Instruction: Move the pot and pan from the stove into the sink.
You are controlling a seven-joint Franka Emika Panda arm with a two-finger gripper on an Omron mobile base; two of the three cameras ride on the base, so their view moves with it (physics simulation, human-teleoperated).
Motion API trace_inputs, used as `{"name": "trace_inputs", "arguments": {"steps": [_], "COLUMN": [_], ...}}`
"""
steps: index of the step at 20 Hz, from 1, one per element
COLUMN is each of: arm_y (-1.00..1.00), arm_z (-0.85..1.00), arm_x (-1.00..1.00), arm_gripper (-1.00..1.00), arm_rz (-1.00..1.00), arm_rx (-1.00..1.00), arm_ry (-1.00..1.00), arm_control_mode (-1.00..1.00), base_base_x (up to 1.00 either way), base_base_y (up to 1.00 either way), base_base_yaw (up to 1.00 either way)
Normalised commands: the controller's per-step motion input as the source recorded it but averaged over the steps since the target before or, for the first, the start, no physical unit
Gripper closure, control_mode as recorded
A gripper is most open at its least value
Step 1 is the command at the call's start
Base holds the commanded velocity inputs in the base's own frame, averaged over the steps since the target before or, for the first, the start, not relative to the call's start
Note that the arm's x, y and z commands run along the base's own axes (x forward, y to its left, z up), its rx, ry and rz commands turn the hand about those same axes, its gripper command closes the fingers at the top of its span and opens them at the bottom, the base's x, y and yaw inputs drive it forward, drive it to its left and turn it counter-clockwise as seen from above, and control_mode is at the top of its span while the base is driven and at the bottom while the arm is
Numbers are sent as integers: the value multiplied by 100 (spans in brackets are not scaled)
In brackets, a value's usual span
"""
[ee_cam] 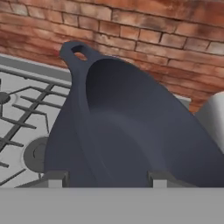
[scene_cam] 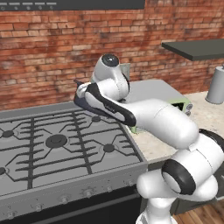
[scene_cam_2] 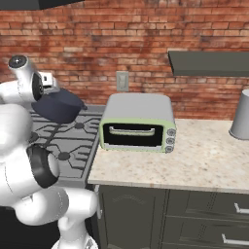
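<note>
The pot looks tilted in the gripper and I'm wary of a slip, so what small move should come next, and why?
Probably lift it a little higher before any sideways travel. The pot hangs tilted above the stove grates, the gripper straddling its near rim, and the toaster oven stands close beside it. I can't tell how firm the grip is, so a slow rise seems safest.

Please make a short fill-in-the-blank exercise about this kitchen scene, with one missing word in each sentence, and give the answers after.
1. The pot hangs tilted above the ____, off the grates.
2. The gripper is closed on the pot's ____.
3. The wall behind the toaster oven is made of ____.
4. The loop handle on the far side of the pot has nothing ____ it.

Answers: stove; rim; brick; holding
</note>
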Motion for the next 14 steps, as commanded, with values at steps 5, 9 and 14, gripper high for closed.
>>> {"name": "trace_inputs", "arguments": {"steps": [5, 9, 14], "arm_y": [12, 6, 1], "arm_z": [43, 37, 42], "arm_x": [-100, -97, -84], "arm_gripper": [100, 100, 100], "arm_rz": [2, 4, 6], "arm_rx": [-4, -4, -9], "arm_ry": [-14, -16, -23], "arm_control_mode": [-100, -100, -100], "base_base_x": [0, 0, 0], "base_base_y": [0, 0, 0], "base_base_yaw": [0, 0, 0]}}
